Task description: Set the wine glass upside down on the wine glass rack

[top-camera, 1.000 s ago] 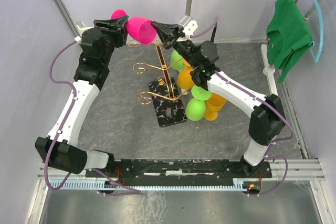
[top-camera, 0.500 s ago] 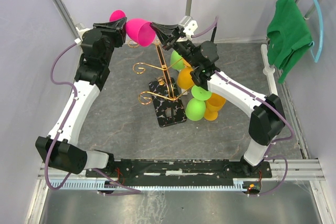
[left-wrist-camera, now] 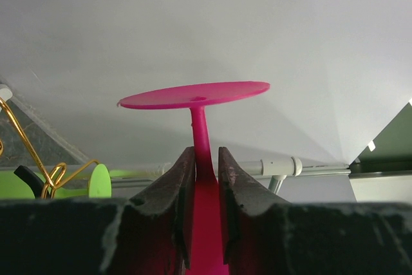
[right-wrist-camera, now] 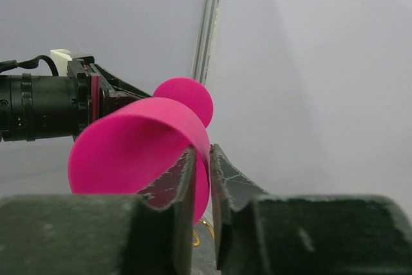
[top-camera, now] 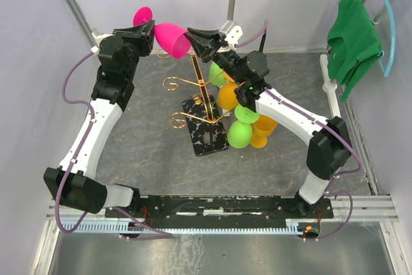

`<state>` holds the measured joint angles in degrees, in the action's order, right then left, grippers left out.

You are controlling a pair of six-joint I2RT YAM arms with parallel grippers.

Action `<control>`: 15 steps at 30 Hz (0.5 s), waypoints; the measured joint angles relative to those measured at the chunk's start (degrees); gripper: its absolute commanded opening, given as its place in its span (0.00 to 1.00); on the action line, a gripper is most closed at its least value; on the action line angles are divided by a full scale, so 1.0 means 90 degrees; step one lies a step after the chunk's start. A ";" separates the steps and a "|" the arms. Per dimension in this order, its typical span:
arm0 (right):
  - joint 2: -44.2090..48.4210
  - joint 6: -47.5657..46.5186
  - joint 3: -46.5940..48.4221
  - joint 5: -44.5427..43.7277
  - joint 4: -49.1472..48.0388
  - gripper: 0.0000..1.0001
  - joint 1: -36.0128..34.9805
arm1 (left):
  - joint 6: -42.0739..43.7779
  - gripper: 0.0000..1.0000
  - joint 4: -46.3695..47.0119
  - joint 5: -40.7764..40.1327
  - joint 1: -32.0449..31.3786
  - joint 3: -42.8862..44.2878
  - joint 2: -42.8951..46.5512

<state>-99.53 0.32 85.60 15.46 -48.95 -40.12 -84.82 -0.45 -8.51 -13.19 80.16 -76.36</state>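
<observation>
Holding pink wine glass (top-camera: 171,37) in left hand, upper centre of top view; we log it roughly horizontal, foot toward upper left, bowl mouth toward right. We see left hand (left-wrist-camera: 206,158) closed tight on stem at bowl end. We see right hand (right-wrist-camera: 201,159) letting go of bowl rim, one finger inside, one outside. Glass hangs just above top of gold wine glass rack (top-camera: 201,91); contact we cannot tell. Rack stands on worktop (top-camera: 148,146), frame centre; green and orange glasses (top-camera: 239,133) cluster on rack's right side.
</observation>
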 measured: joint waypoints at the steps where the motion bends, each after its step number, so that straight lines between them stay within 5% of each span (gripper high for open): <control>1: 0.0039 -0.0029 -0.0044 -0.0010 0.0024 0.36 -0.0002 | 0.0002 0.04 0.0000 0.0007 0.0012 0.0000 0.0000; 10: 0.0835 -0.0639 -0.0712 -0.0291 0.0631 0.68 -0.0032 | 0.0510 0.03 0.0092 0.0000 0.0714 0.0066 -0.0012; 15: 0.1452 -0.1161 -0.1061 -0.0651 0.1350 0.75 -0.0032 | 0.1552 0.03 0.0279 -0.0017 0.1061 0.0243 -0.0012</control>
<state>-86.46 -10.13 76.05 9.61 -36.80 -40.40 -70.85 2.07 -8.67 -3.64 82.35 -76.47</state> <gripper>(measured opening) 0.719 0.213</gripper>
